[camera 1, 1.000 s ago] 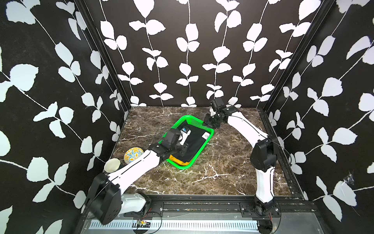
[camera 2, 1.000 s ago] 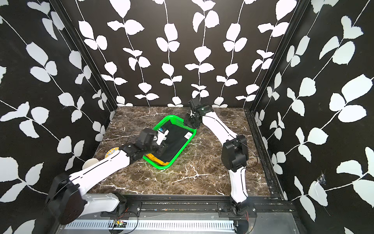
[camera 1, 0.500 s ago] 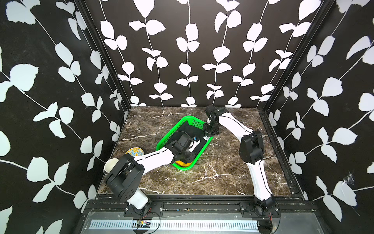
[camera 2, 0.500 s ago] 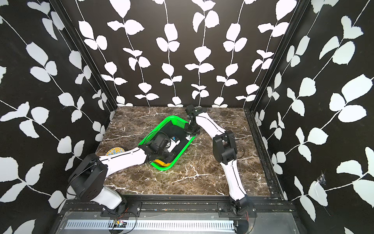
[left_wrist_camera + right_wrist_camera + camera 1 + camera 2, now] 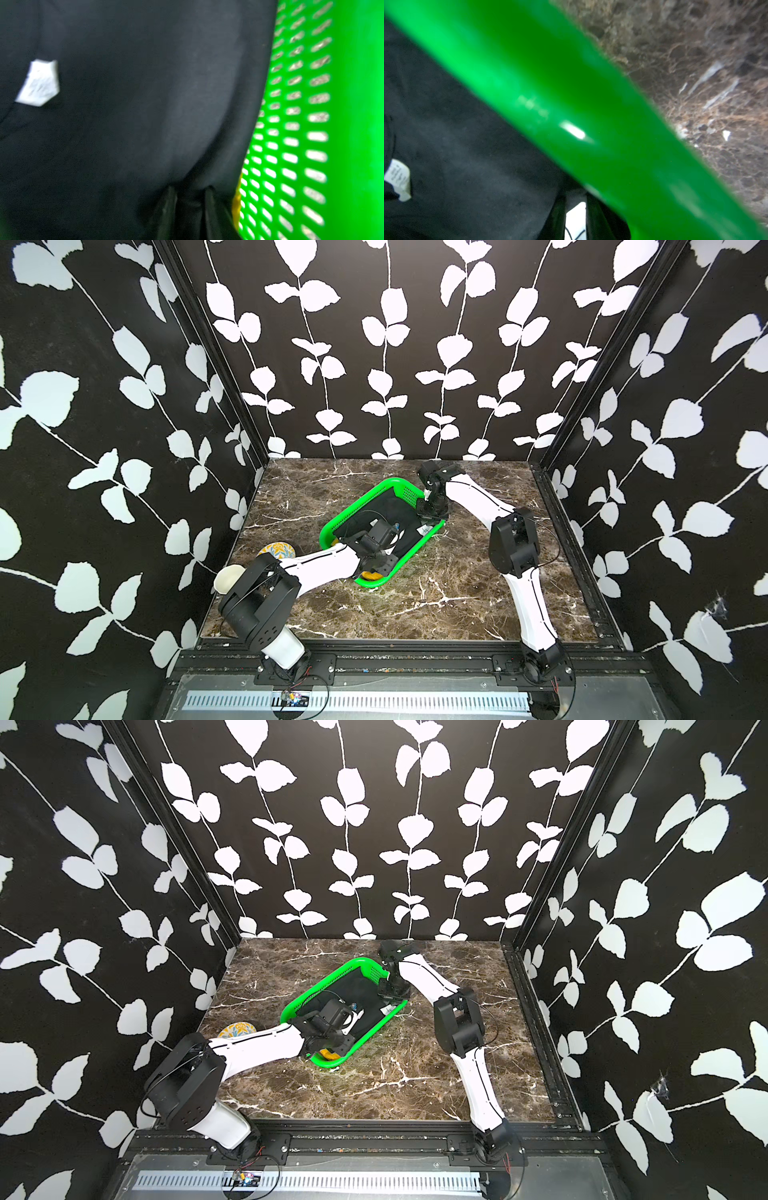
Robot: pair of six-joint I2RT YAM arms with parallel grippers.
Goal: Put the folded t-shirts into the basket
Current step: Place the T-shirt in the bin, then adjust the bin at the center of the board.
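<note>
Cup (image 5: 227, 577): a cream cup was seen at the lower left of the table, beside the left arm's elbow.
Bowl (image 5: 277, 549): a yellow-blue patterned bowl was seen just right of the cup, partly hidden by the arm.
Basket (image 5: 365, 501): the green basket was set diagonally at mid-frame on the marble table (image 5: 457, 597) in both top views.
Black t-shirt (image 5: 392, 506): it was laid on top inside the basket, its white label (image 5: 38, 83) showing.
Yellow t-shirt (image 5: 328, 1053): only an edge was seen beneath the black one, at the basket's near corner.
Left gripper (image 5: 190, 199): its fingers were pressed into the black cloth, parted, with cloth lying loose between them.
Right gripper (image 5: 576, 209): it was lowered at the basket's right rim; fingers narrowly parted over a white patch, and whether anything was gripped could not be told.
</note>
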